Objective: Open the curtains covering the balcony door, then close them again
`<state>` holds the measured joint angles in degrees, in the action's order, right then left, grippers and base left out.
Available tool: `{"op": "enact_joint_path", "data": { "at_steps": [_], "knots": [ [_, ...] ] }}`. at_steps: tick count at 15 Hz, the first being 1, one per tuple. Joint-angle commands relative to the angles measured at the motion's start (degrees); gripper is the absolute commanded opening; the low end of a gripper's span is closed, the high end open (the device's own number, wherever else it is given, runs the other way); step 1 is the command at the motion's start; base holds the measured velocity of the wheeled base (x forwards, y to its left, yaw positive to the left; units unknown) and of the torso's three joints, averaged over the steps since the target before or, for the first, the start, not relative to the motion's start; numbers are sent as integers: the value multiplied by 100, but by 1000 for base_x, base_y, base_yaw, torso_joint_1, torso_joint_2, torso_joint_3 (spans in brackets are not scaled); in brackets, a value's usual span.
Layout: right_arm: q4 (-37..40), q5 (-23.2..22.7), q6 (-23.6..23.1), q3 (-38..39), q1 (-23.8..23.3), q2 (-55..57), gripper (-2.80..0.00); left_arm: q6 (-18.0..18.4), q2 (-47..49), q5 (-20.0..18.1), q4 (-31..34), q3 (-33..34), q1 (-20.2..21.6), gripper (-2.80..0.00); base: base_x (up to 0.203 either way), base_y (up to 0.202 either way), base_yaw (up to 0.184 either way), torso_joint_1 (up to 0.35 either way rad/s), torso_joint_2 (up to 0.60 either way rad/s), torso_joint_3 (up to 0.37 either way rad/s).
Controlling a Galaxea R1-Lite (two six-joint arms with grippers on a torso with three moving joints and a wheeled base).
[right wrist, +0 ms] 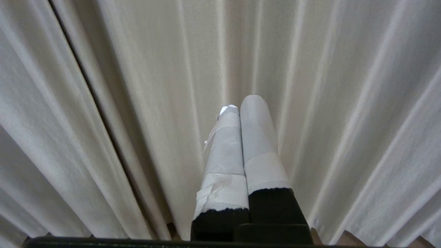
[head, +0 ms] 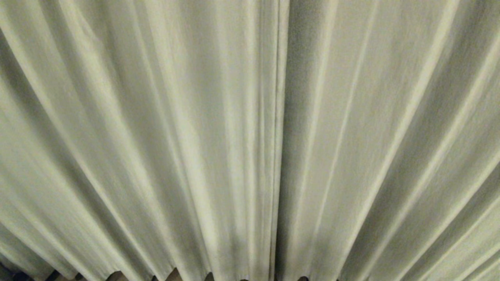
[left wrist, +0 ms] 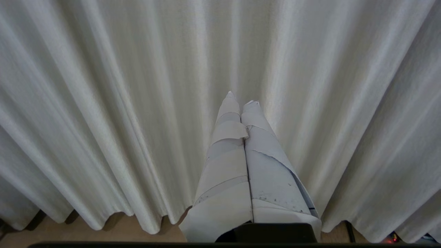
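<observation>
Two cream curtains (head: 156, 136) hang drawn together, filling the head view, their edges meeting at a dark seam just right of centre; a strip of beige floor (left wrist: 113, 229) shows under the hems. The left gripper (left wrist: 241, 100) and right gripper (right wrist: 241, 106) (both tape-wrapped) point at the pleats, fingers pressed together, holding nothing.

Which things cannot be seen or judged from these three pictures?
- Balcony door: hidden in every view by the closed curtains.
- Curtain tops: cut off by the upper edge of all views.
- Both arms: absent from the head view.
- Contact of the left end effector with the fabric: cannot tell.
</observation>
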<state>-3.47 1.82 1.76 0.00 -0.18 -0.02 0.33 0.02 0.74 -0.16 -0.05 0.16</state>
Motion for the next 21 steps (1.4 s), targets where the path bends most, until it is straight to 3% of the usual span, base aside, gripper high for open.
{"op": "enact_joint_path", "data": {
  "at_steps": [1,21],
  "knots": [
    [-4,3,0,0,1,2,-280,2,-2,3,-2,-2,2,-280,0,0,0,0,0,0],
    [4,-1,-3,0,1,2,-280,2,-2,4,-2,4,2,-280,0,0,0,0,0,0]
  ]
}}
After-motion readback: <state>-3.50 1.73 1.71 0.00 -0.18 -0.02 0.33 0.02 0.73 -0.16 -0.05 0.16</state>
